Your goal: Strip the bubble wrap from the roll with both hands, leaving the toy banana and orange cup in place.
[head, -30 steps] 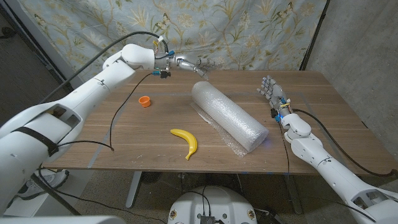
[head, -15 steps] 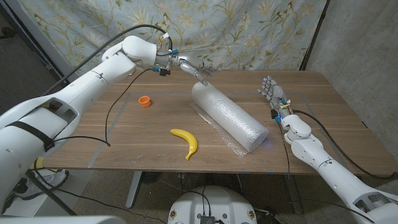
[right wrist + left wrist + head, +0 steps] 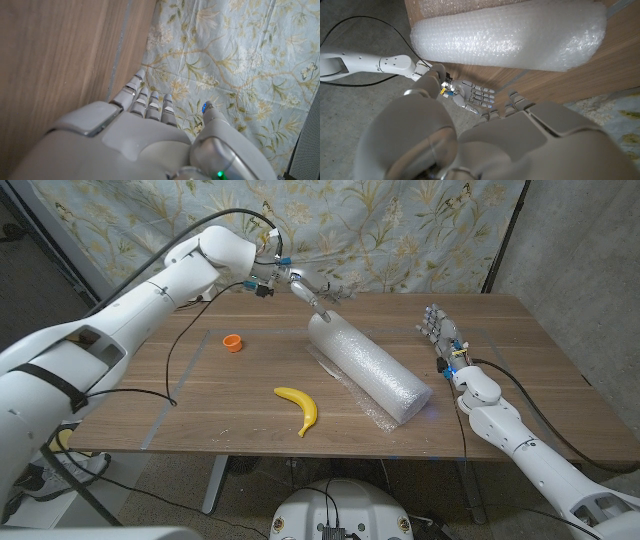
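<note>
The bubble wrap roll [image 3: 368,365] lies diagonally across the middle of the table, with a loose flap under its near side. My left hand [image 3: 326,296] hovers just past the roll's far end, fingers spread, holding nothing. From the left wrist view the roll [image 3: 510,35] lies beyond my left hand [image 3: 485,135], with a gap between them. My right hand [image 3: 437,328] is held level to the right of the roll, fingers straight and empty; the left wrist view also catches this right hand [image 3: 472,97]. A yellow toy banana [image 3: 300,408] lies near the front, and the orange cup [image 3: 233,342] stands left of the roll.
A black cable [image 3: 185,370] trails from my left arm across the table's left part. A floral curtain [image 3: 380,230] hangs behind the table [image 3: 520,355]. In the right wrist view my right hand [image 3: 150,135] is beside the table's edge [image 3: 117,65].
My left arm has swung right and its hand has come down closer to the roll's far end. The right hand, roll, banana and cup have not moved.
</note>
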`<state>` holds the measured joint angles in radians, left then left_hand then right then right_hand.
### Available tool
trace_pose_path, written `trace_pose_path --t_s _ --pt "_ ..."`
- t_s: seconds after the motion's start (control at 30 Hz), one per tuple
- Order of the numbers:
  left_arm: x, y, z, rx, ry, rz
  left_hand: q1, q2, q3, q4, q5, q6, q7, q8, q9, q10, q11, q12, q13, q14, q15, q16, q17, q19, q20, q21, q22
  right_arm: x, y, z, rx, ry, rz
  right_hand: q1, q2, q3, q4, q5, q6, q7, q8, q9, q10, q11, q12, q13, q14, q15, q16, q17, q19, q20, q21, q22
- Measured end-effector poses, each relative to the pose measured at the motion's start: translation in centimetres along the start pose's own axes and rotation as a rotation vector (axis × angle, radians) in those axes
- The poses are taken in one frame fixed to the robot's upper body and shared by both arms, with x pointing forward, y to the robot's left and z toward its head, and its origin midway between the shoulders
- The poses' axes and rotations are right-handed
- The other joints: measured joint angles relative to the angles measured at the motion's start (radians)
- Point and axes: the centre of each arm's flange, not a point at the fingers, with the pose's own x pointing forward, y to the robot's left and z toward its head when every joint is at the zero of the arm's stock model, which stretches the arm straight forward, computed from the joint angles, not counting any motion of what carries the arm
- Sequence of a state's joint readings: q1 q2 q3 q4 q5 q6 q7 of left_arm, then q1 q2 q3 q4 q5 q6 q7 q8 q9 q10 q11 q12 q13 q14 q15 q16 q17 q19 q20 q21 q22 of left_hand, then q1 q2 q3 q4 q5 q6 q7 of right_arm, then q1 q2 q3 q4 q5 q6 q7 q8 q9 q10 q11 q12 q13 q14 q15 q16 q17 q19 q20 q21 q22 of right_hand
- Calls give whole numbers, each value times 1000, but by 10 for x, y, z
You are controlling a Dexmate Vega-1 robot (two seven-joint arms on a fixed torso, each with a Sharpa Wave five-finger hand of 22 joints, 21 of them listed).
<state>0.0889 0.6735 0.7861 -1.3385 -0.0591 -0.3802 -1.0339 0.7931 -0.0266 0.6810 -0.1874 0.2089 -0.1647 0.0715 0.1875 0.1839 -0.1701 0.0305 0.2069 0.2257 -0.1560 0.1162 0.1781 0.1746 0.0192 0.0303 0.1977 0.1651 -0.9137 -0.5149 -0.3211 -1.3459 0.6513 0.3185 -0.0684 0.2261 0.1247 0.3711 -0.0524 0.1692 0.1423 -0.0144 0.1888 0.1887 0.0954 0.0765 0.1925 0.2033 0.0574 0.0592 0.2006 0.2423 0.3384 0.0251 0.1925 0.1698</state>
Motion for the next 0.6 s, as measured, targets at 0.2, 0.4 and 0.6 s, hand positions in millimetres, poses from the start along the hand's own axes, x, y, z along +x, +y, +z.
trace_pose_path --t_s 0.2,0.4,0.6 --pt "7 11 3 43 18 -48 11 -1 0 0 0 0 0 0 0 0 0 4 0 -2 -2 0 5 -5 5 -6 0 -1 -3 -1 3 6 -11 0 0 -1 -1 0 0 0 0 0 0 0 0 0 0 0 0 -1 0 0 0 0" --pt "13 16 5 76 34 -89 29 -11 -4 4 -6 0 0 0 4 0 0 4 5 -9 5 0 5 -15 4 -6 0 -2 -5 -2 8 7 -16 0 0 -3 -3 0 -5 5 0 0 -5 5 0 0 0 0 7 -1 -4 4 0 0" --pt "19 21 8 109 45 -128 43 -17 -7 7 -9 0 0 0 5 0 0 4 5 -11 7 0 5 -27 5 -13 6 -3 -8 -3 11 11 -25 0 0 -3 -3 0 -11 0 0 0 -5 5 0 0 0 0 8 -1 -4 4 0 0"
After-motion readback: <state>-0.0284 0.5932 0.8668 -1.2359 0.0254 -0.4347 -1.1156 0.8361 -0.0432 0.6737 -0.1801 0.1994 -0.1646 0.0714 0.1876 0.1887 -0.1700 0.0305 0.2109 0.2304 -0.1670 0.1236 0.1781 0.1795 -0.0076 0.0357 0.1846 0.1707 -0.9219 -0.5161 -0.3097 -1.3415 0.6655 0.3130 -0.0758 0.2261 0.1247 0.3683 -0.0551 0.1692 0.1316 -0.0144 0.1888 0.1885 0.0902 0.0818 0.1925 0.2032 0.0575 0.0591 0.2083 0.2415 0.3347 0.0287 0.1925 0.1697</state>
